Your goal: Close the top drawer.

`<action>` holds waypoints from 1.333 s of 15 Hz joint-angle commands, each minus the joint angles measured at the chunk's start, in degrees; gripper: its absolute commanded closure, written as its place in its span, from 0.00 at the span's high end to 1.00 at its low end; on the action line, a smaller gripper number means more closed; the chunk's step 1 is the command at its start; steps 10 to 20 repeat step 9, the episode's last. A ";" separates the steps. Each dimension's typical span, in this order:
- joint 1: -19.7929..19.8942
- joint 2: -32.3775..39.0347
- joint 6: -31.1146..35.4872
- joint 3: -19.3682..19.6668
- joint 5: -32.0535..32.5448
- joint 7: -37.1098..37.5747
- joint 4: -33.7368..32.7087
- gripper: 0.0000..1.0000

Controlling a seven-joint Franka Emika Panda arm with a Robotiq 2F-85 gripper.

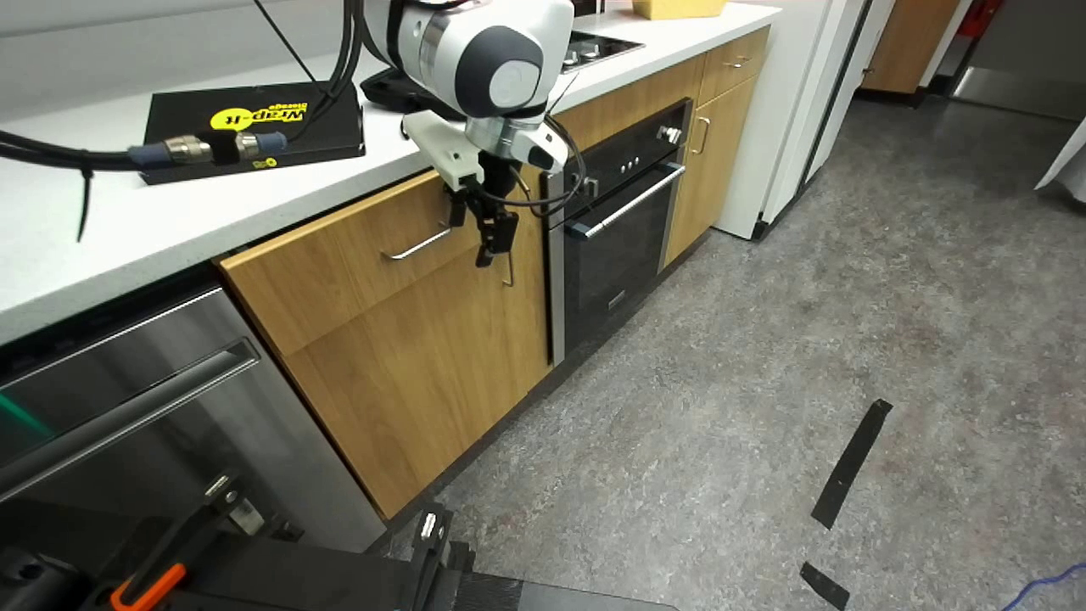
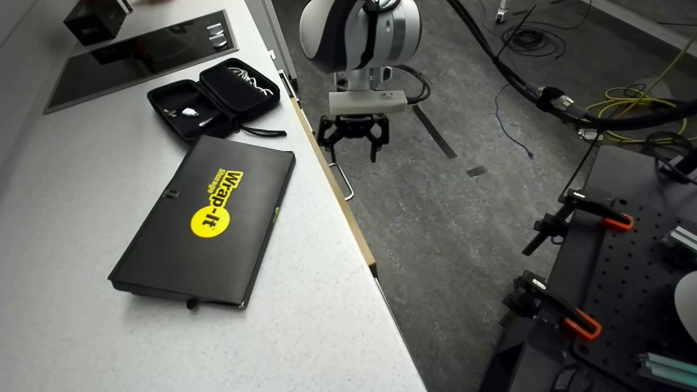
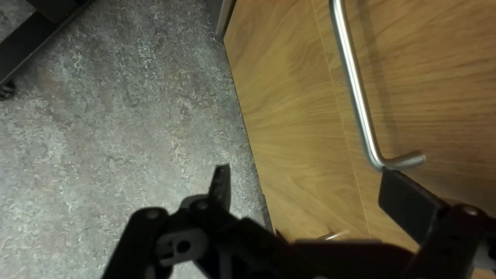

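Note:
The top drawer [image 1: 339, 267] is a light-oak front under the counter in an exterior view. Its top edge shows as a thin strip [image 2: 348, 215] past the counter edge in an exterior view. In the wrist view its front [image 3: 438, 97] is parted from the door below by a thin seam. Its silver bar handle [image 1: 420, 244] also shows in the wrist view [image 3: 358, 89]. The interior and the keyboard are hidden. My gripper [image 2: 353, 161] is open and empty in front of the drawer, near one handle end. In the wrist view [image 3: 304, 170] one finger overlaps that end; contact cannot be told.
A stainless steel appliance [image 1: 170, 399] and a black oven [image 1: 624, 229] flank the drawer cabinet. A black Wrap-It box [image 2: 212, 218] and an open black case [image 2: 218, 100] lie on the counter [image 2: 71, 218]. A black table with orange clamps [image 2: 615, 272] stands opposite.

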State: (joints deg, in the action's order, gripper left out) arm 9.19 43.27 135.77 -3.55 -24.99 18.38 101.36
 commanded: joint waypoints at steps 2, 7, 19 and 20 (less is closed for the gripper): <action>-1.61 4.47 -2.70 -1.40 -1.37 -1.33 -5.69 1.00; -1.73 2.59 -2.37 -0.08 -0.98 -0.60 -4.50 1.00; -1.72 2.64 -2.45 -0.07 -0.98 -0.60 -4.59 1.00; -1.72 2.64 -2.45 -0.07 -0.98 -0.60 -4.59 1.00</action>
